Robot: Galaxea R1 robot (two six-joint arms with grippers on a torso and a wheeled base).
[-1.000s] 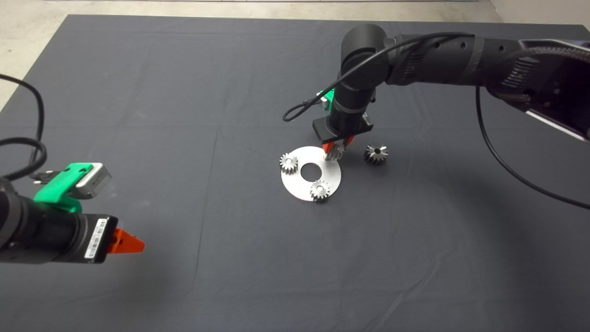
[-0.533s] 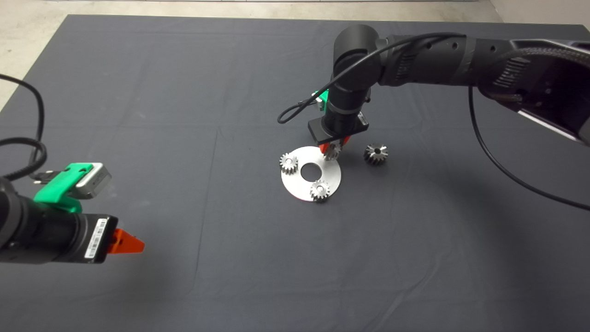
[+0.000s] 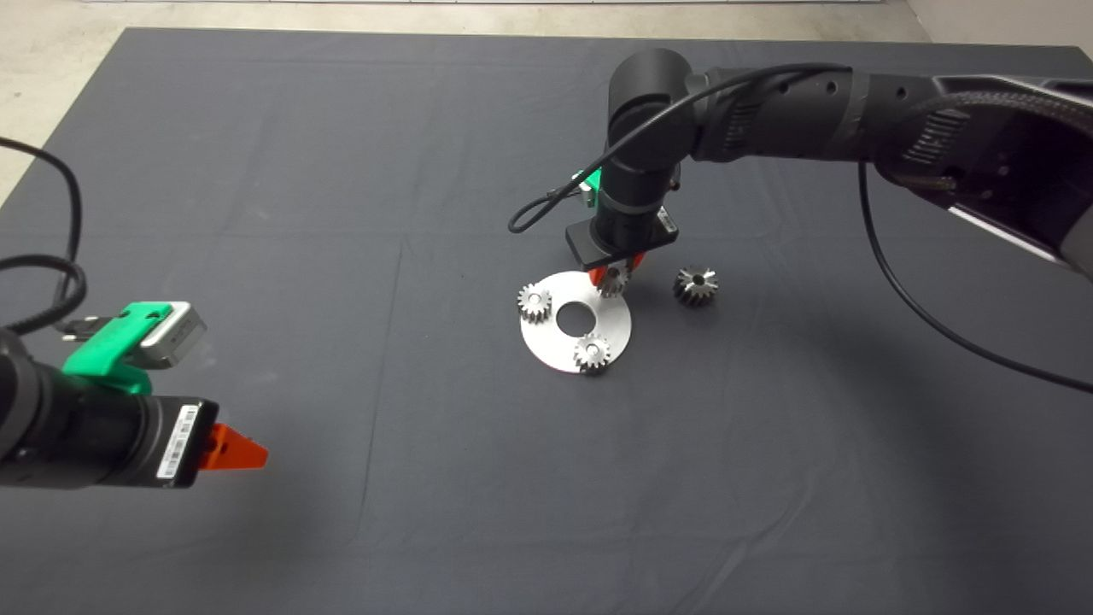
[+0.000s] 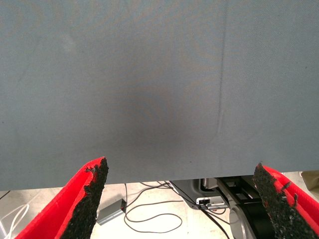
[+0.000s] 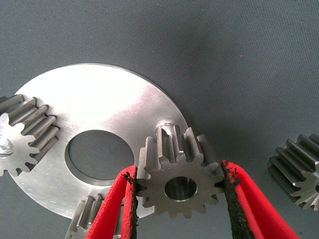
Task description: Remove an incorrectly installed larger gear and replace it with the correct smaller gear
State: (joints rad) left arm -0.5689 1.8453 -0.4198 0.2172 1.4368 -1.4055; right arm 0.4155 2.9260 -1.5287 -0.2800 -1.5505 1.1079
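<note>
Right gripper (image 5: 177, 191) clamped on smaller gear (image 5: 179, 174), held over peg (image 5: 164, 130) at rim of steel disc (image 5: 99, 104). Larger gear (image 3: 696, 286) on mat just beside disc (already off). Risk: bore misses peg, gear tilts, jams. Left gripper (image 4: 179, 199) parked well away from disc, fingers apart.

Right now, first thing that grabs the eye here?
The right gripper, reaching down over the far edge of the round metal plate, with the smaller gear pinched between its red fingers above a peg. Next, the larger gear lying alone on the mat just right of the plate, while two matching small gears sit on it. The left gripper waits at lower left.
</note>
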